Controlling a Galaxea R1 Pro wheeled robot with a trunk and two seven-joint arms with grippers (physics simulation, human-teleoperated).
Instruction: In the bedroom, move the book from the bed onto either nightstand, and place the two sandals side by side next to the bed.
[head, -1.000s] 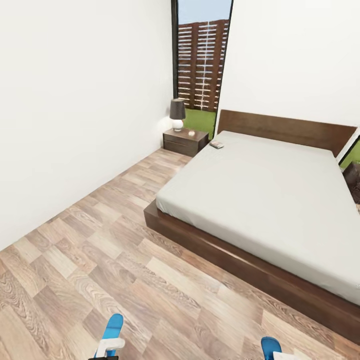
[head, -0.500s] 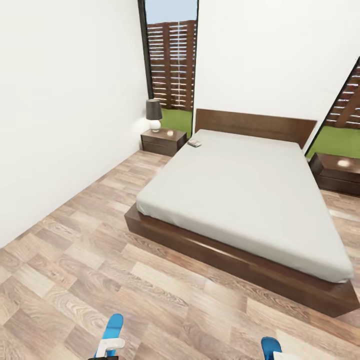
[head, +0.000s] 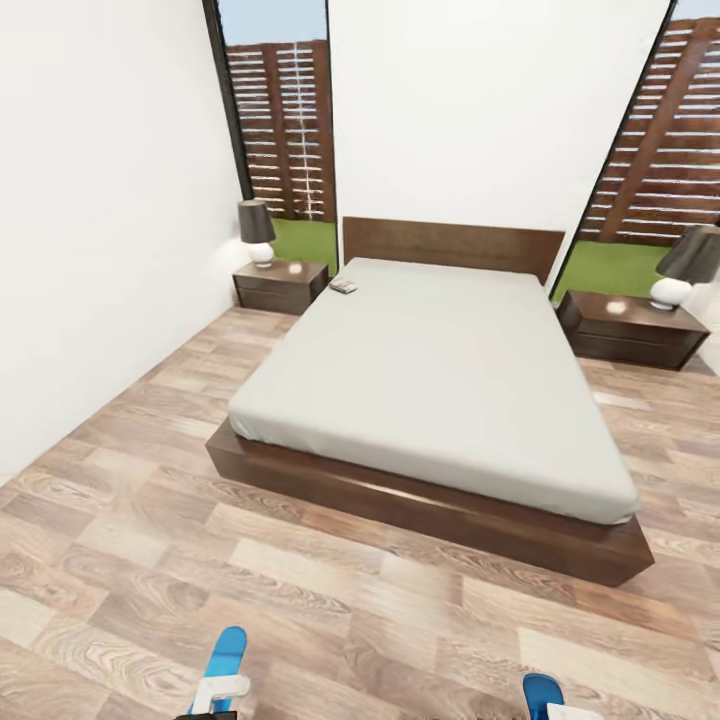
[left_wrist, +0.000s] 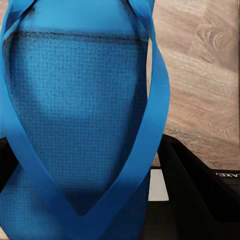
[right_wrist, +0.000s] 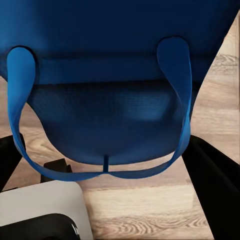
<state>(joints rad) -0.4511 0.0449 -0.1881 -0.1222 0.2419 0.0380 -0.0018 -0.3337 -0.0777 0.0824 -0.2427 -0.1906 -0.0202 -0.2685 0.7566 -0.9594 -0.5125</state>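
the head view looks down across a wood-plank floor at the bed, its pale mattress on a dark brown base with the headboard against the white far wall. the book lies on the mattress at the head-end corner on the left, close to the edge. just beside that corner stands the left nightstand with a dark-shaded lamp on it; the right nightstand stands on the bed's other side, also carrying a lamp. tall windows behind both show a slatted fence and grass. at the bottom edge of the head view the left gripper holds one blue sandal, and the right gripper holds the other sandal. in the left wrist view the sandal's sole and straps sit between the dark fingers, jaws closed on it; in the right wrist view the second sandal hangs likewise between the fingers, above the floor.
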